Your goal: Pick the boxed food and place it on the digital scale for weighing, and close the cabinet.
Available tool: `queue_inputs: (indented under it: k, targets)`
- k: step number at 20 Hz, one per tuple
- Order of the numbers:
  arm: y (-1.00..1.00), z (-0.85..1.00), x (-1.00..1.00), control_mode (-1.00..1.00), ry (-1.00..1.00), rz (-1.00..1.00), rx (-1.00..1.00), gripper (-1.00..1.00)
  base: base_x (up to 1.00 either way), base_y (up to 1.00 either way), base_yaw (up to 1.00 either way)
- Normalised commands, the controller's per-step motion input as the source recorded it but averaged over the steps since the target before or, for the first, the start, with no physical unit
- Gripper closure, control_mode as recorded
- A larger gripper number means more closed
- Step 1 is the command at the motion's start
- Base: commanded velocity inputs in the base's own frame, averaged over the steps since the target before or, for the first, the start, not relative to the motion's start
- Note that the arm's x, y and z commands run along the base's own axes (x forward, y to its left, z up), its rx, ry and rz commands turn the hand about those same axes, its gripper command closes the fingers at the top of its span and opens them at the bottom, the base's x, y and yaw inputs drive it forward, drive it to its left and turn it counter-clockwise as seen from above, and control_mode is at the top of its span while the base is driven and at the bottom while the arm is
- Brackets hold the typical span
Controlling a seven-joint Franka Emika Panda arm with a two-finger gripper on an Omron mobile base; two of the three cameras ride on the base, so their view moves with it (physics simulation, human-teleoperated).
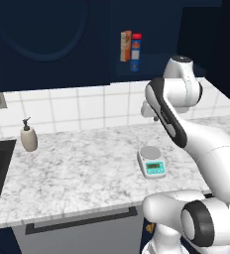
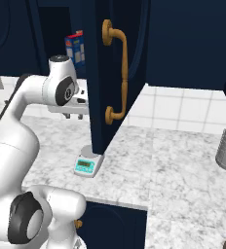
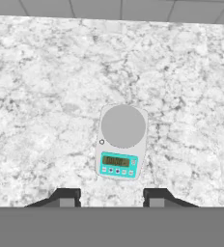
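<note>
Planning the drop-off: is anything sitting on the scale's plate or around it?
Nothing visible. The small white-and-teal digital scale has a bare round silver plate, with only speckled marble counter around it; the open claw hovers above.

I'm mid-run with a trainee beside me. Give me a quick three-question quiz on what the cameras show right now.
1. True or false: the boxed food already sits on the digital scale.
2. The cabinet door with the brass handle is: A) shut, B) open, C) missing.
3. Fill in: on the counter, near the sink, stands a soap ____.

Key:
1. False. The weighing plate is bare, and the box stands on the cabinet shelf beside a slimmer orange-tan box.
2. B. It stands open, and the gripper hangs open over the scale.
3. dispenser
</note>
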Motion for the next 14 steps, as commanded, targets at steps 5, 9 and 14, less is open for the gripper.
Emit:
queue_inputs:
  k: [5, 9, 14]
  targets:
    - [0.02, 0.01, -0.38, -1.0, -0.06, 0.02, 0.0, -1.0, 0.0, 0.0, 0.0]
    - [0.01, 0.3, -0.39, -1.0, -0.2, 0.0, 0.0, -1.0, 0.0, 0.0, 0.0]
    - [0.02, 0.66, -0.29, -1.0, -0.21, 0.0, 0.03, -1.0, 0.0, 0.0, 0.0]
